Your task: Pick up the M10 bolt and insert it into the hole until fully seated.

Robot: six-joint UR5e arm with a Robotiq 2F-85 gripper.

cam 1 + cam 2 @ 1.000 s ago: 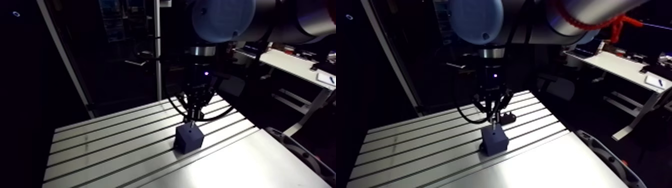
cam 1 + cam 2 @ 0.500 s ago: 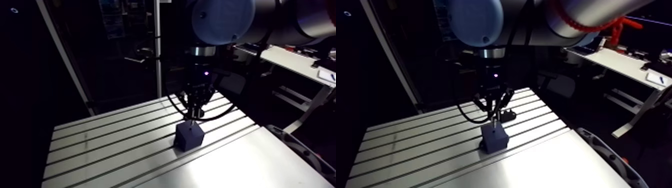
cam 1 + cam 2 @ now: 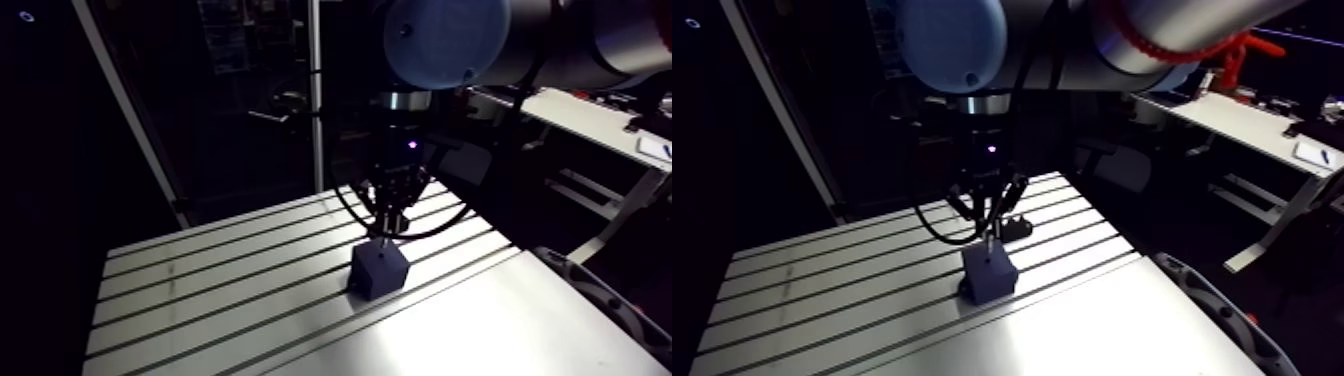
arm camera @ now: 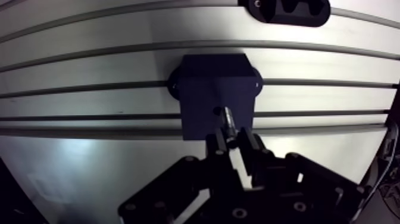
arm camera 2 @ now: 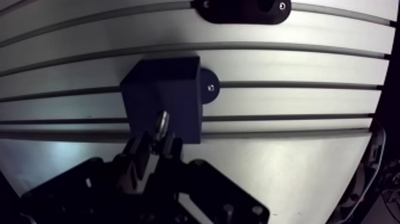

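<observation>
- Gripper (image 4: 231, 143): hangs from the wrist at 12 o'clock over the dark blue, box-shaped block (image 4: 217, 89) in the arm view; its two black fingers (image 4: 216, 145) are clamped on the shank of the bright metal M10 bolt (image 4: 228, 124), with only a narrow gap between them.
- M10 bolt: held between the fingers, pointing down and slightly tilted in the wrist view; its lower end is just beside the small round hole (image 4: 216, 110) in the block's top face; a length of shank shows between fingers and block, so the bolt is not seated.
- Dark blue block: stands on the slotted aluminium table (image 4: 89, 161), directly under and just ahead of the gripper; a rounded mounting ear with a screw shows at each side of its base, both on one slot line.
- Black notched fixture (image 3: 1017, 228): lies flat on the table at about 1 o'clock from the block in the arm view; in the wrist view it is beyond the block, apart from it.
- Table: dark parallel slots run across it, two of them passing under the block.
</observation>
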